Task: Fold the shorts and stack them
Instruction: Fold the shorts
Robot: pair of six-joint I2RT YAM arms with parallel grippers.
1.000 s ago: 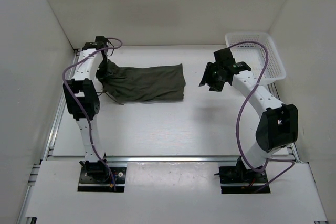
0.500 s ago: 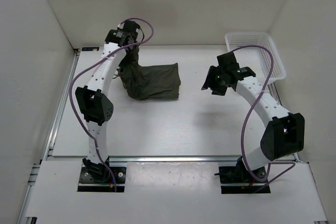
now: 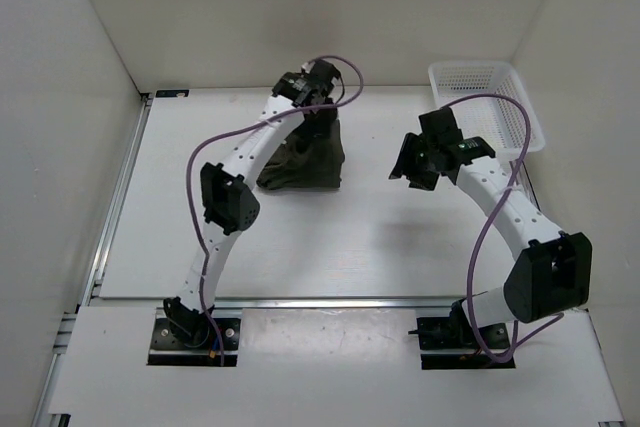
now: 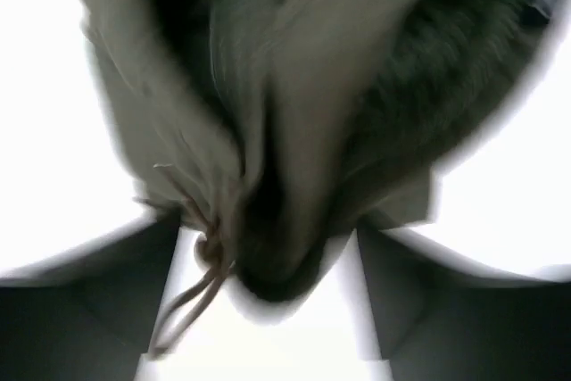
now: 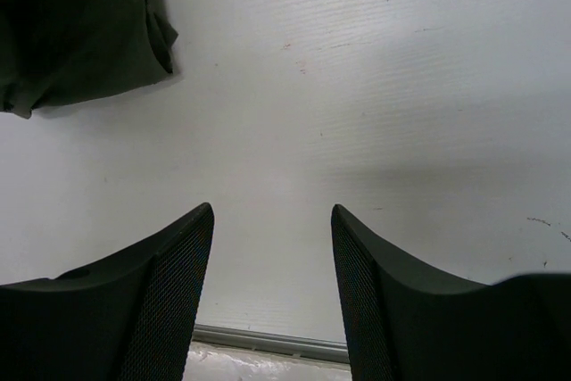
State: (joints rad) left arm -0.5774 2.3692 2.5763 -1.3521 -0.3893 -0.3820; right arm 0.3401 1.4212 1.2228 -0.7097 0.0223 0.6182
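The dark olive shorts (image 3: pixel 303 159) lie bunched in a folded heap at the back middle of the table. My left gripper (image 3: pixel 320 119) hangs right over the heap's top. In the left wrist view, which is blurred, the shorts (image 4: pixel 294 86) and their drawstring (image 4: pixel 201 265) sag between my left gripper's (image 4: pixel 268 243) fingers, which are spread wide with a white gap on each side, so it is open. My right gripper (image 3: pixel 410 162) hovers to the right of the shorts, open and empty. In the right wrist view it (image 5: pixel 272 256) looks down on bare table, with the shorts' edge (image 5: pixel 71 33) at top left.
A white mesh basket (image 3: pixel 487 102) stands in the back right corner, just behind the right arm. White walls close in the table on the left, back and right. A metal rail (image 3: pixel 330 302) runs along the near edge.
My left arm swept from the far left to the middle, dragging one end of the shorts over the rest into a compact heap, then its jaws spread apart. The right arm barely moved.
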